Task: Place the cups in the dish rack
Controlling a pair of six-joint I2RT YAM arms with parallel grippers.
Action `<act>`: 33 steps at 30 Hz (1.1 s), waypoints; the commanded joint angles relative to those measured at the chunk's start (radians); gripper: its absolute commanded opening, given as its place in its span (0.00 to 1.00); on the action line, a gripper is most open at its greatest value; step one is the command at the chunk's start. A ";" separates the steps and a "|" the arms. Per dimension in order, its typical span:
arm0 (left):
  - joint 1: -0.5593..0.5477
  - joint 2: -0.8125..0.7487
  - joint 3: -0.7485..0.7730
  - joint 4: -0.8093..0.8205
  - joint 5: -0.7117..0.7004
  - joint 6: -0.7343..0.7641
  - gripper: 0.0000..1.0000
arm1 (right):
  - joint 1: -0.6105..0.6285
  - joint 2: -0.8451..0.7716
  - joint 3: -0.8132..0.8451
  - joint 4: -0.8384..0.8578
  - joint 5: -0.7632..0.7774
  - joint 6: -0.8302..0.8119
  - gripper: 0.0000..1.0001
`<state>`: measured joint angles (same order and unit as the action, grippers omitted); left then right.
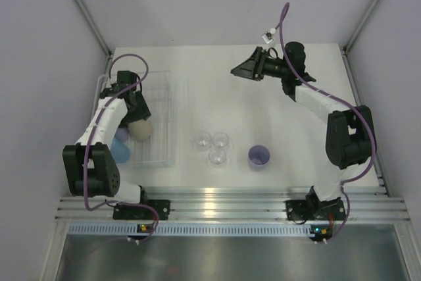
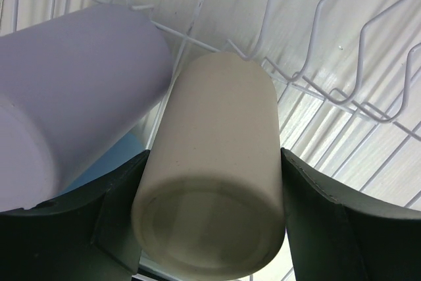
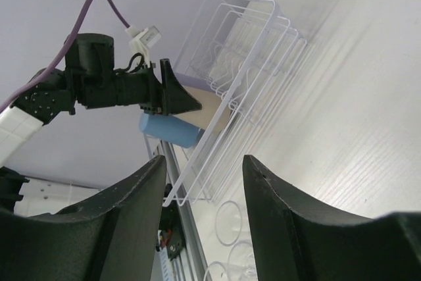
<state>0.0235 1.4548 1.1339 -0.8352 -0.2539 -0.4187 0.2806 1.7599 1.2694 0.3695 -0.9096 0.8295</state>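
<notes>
Beige cup [image 2: 217,129] is gripped by the left tool [image 2: 214,195] inside the dish rack [image 1: 168,97]; right tool [image 3: 204,162] hangs parted, empty.

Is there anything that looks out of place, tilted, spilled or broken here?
Nothing is spilled or broken. Inside the dish rack, the beige cup and a lavender cup stand upside down, close together.
</notes>
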 commanded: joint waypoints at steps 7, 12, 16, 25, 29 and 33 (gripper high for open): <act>0.000 0.041 0.026 0.036 -0.004 0.006 0.46 | -0.014 -0.069 -0.005 -0.026 0.012 -0.058 0.51; 0.000 0.039 0.033 0.038 0.005 0.014 0.66 | -0.014 -0.068 -0.002 -0.038 0.012 -0.066 0.51; 0.000 0.039 0.035 0.035 0.015 0.015 0.98 | -0.014 -0.065 0.001 -0.040 0.015 -0.064 0.51; 0.000 0.013 0.049 0.031 0.027 0.020 0.98 | -0.015 -0.063 0.001 -0.050 0.018 -0.067 0.51; 0.000 -0.027 0.084 0.030 0.024 0.027 0.98 | -0.015 -0.069 0.008 -0.082 0.020 -0.082 0.51; 0.001 -0.059 0.136 -0.005 0.021 0.038 0.98 | -0.014 -0.091 0.033 -0.231 0.046 -0.199 0.52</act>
<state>0.0235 1.4582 1.1881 -0.8242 -0.2264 -0.3962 0.2783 1.7443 1.2694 0.2447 -0.8860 0.7425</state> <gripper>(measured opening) 0.982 0.513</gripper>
